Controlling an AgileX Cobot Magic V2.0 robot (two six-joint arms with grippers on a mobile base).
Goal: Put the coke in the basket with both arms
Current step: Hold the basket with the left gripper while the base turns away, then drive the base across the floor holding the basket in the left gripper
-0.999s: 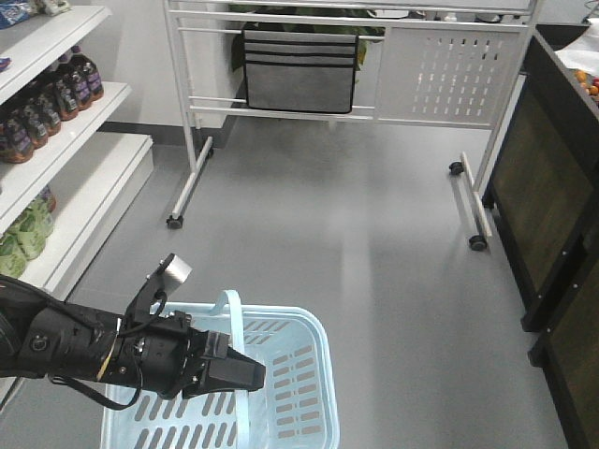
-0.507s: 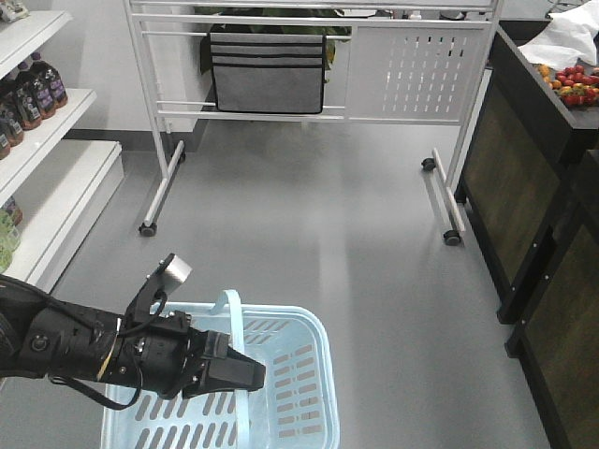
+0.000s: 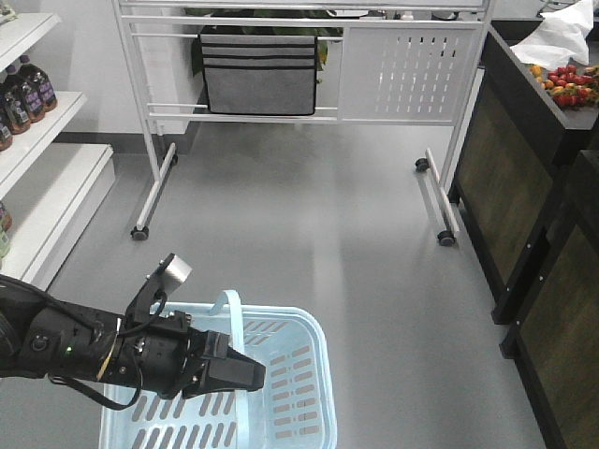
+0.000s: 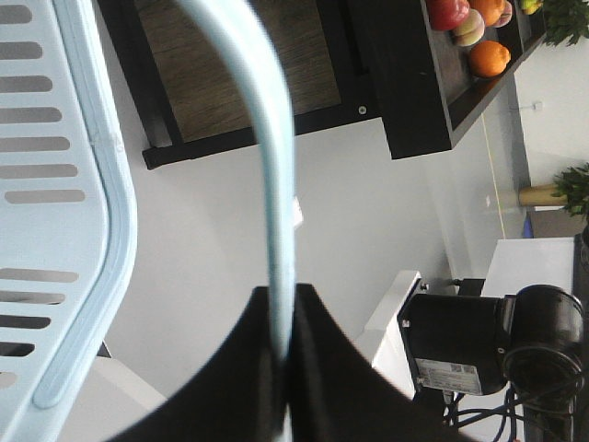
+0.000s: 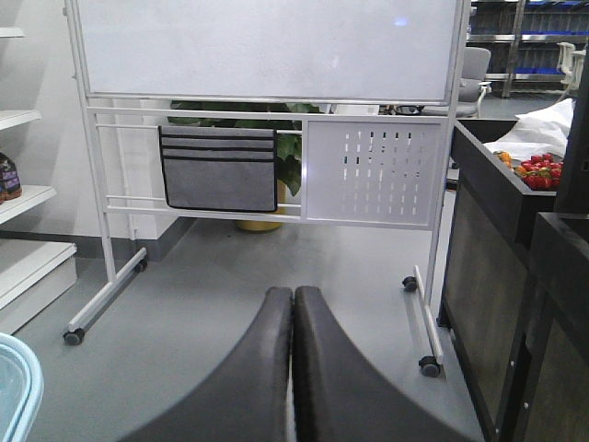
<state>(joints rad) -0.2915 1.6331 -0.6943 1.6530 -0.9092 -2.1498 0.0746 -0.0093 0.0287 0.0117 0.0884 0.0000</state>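
The light blue basket sits low at the bottom left of the front view, and I see nothing inside it. My left gripper is shut on its pale blue handle, which stands upright. In the left wrist view the handle runs down between the black fingers. My right gripper is shut and empty, held over bare floor; it does not show in the front view. The coke is not in view.
A white wheeled whiteboard stand with a grey pocket organiser stands ahead. White shelves with dark bottles are at the left. A dark counter with fruit is at the right. Grey floor lies between.
The whole view has swung to the right: the shelves have slid off toward the left edge and the dark counter with fruit has come in. The left gripper still holds the basket handle the same way.
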